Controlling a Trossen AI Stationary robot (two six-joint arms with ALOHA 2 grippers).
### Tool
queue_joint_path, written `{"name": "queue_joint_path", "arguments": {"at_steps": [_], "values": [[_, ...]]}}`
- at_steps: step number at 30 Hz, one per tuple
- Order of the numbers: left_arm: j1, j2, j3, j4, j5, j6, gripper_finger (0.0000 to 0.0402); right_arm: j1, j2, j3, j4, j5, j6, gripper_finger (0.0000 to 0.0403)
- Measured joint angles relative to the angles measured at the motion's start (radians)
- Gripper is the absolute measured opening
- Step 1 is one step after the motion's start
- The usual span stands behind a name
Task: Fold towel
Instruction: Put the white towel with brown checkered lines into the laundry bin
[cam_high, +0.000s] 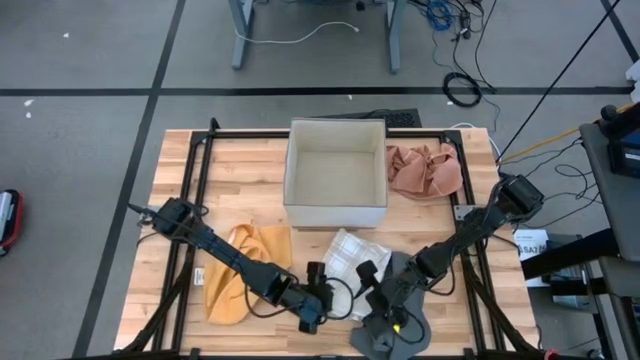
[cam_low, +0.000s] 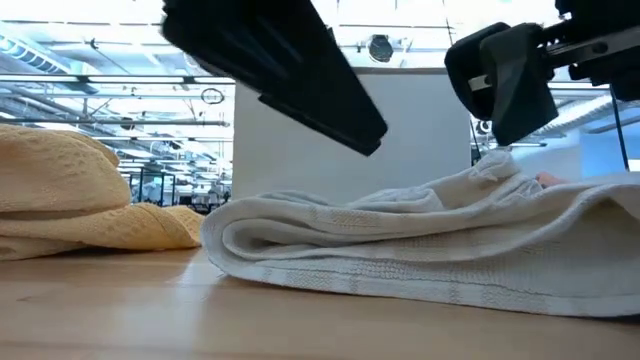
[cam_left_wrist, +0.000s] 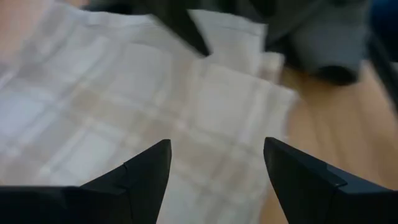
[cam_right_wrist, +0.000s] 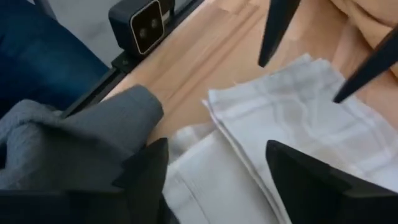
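Note:
A white checked towel (cam_high: 352, 255) lies folded on the wooden table in front of the box; the low view shows its layers (cam_low: 420, 240) stacked with a rounded fold on the left. My left gripper (cam_high: 318, 280) stands at the towel's near left edge, open, with its fingertips (cam_left_wrist: 216, 144) just over the cloth (cam_left_wrist: 124, 112). My right gripper (cam_high: 368, 275) stands at the near right edge, also open (cam_right_wrist: 217, 144), over the towel's corner (cam_right_wrist: 292, 118). In the low view the right gripper (cam_low: 510, 90) hangs just above the cloth.
A yellow towel (cam_high: 245, 275) lies left of the white one, a grey towel (cam_high: 392, 335) at the near edge under the right arm, and a pink towel (cam_high: 425, 170) beside the open white box (cam_high: 335, 170). A small camera (cam_right_wrist: 140, 25) sits on the table's near frame.

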Motion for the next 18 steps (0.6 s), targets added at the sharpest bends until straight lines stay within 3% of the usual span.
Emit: {"name": "queue_joint_path", "arguments": {"at_steps": [4, 9, 18], "values": [[-0.014, -0.001, 0.000, 0.009, 0.089, 0.000, 0.0264, 0.000, 0.052, 0.000, 0.059, -0.008, -0.003, 0.0290], [-0.022, 0.012, 0.000, 0.008, 0.093, 0.050, 0.0264, -0.002, 0.125, 0.000, 0.095, -0.032, -0.008, 0.0293], [0.000, 0.078, 0.000, 0.010, 0.089, 0.106, 0.0264, -0.006, 0.182, 0.002, 0.093, 0.123, -0.021, 0.0261]]}}
